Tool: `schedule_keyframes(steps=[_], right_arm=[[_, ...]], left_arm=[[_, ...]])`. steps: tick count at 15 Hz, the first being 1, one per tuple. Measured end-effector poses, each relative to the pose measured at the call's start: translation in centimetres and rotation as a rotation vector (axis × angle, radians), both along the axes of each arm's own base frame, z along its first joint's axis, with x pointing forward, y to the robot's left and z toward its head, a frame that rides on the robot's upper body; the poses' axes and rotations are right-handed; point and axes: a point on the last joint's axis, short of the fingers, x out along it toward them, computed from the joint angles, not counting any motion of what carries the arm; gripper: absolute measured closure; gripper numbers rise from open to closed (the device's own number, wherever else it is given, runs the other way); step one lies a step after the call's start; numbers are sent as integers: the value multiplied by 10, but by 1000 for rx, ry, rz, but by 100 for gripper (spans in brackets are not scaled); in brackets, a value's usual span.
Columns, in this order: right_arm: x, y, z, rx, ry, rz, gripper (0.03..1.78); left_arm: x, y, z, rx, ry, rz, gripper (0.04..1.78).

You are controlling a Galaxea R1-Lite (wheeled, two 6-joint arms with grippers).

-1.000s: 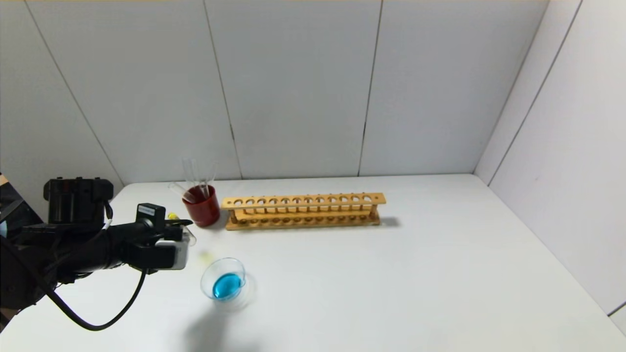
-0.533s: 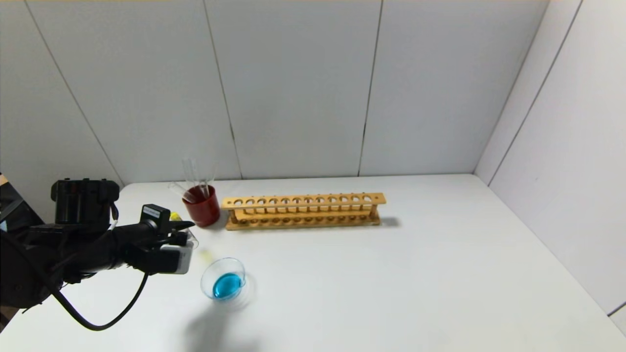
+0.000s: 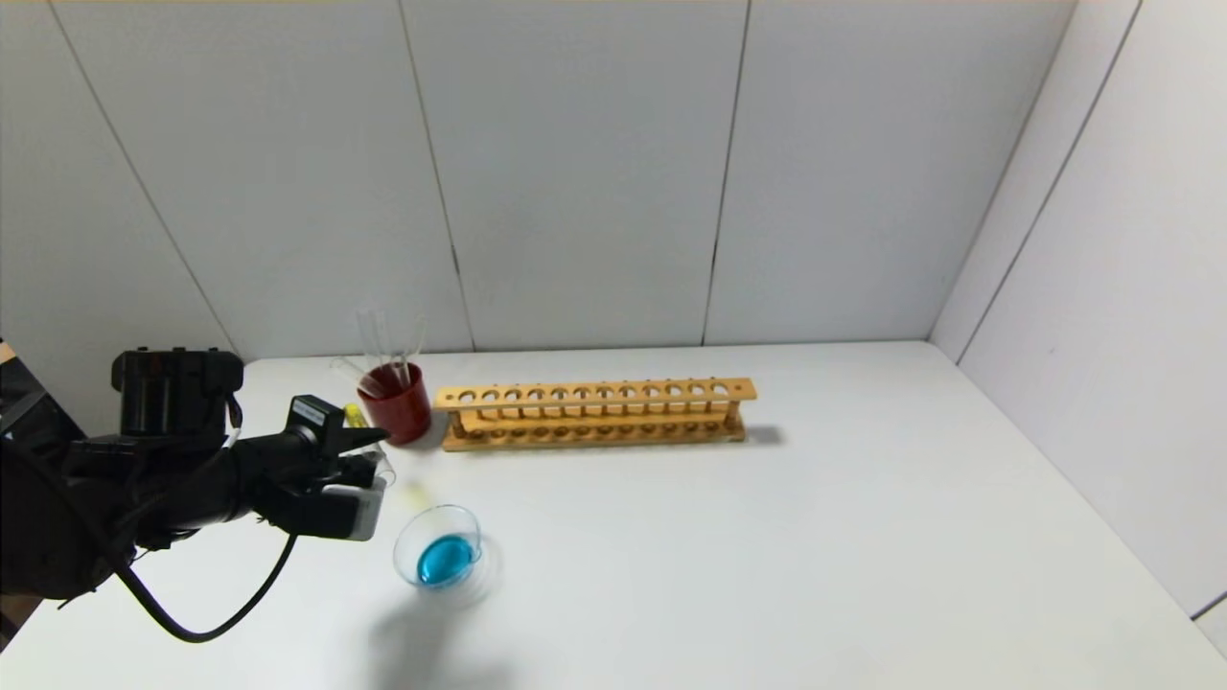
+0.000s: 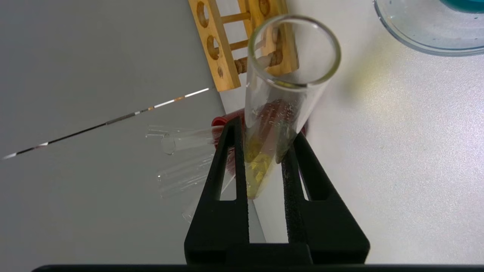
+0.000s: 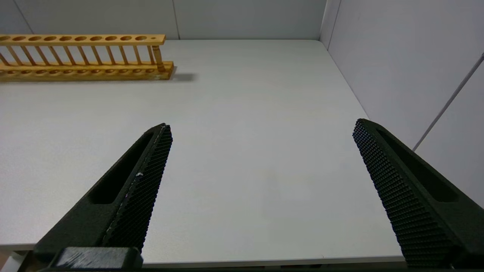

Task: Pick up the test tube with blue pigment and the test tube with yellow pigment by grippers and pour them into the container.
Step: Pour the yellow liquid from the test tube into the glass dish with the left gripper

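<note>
On the left side of the white desk (image 3: 729,537), the left end effector (image 3: 369,452) hovers above the surface, between a red cup (image 3: 396,402) and the glass dish (image 3: 441,551). Its two black fingers (image 4: 230,158) are nearly closed, pinching the yellow tube (image 4: 280,105) low on its body, near the rounded end. The tube lies tilted rather than upright. In the head view its yellow end (image 3: 353,415) points back and left, toward the wall, and its open mouth points forward and right, toward the dish. In the left wrist view the round mouth faces the camera, and yellow liquid sits pooled at the closed end between the fingers. A faint yellow glow falls on the desk just beside the dish.

The dish rests on the desk, in front and to the right of the left end effector, apart from the tube. It holds a pool of blue liquid. The red cup stands behind, with several clear tubes (image 3: 383,340) leaning in it. I cannot tell which, if any, is the blue tube. A wooden rack (image 3: 594,412) stands just to the right of the cup, its long side running left to right.

The right end effector (image 5: 261,132) hangs by the near edge of the desk, its fingers spread wide, holding nothing.
</note>
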Motion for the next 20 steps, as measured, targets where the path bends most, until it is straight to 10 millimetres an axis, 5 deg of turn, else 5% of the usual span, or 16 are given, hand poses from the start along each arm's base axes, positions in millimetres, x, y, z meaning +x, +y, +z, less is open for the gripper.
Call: schedule_keyframes(steps=[20], right_arm=[[0,0,0,0,0,2,6]], left_arm=[[10,-5,-7,103,-47,-78,151]])
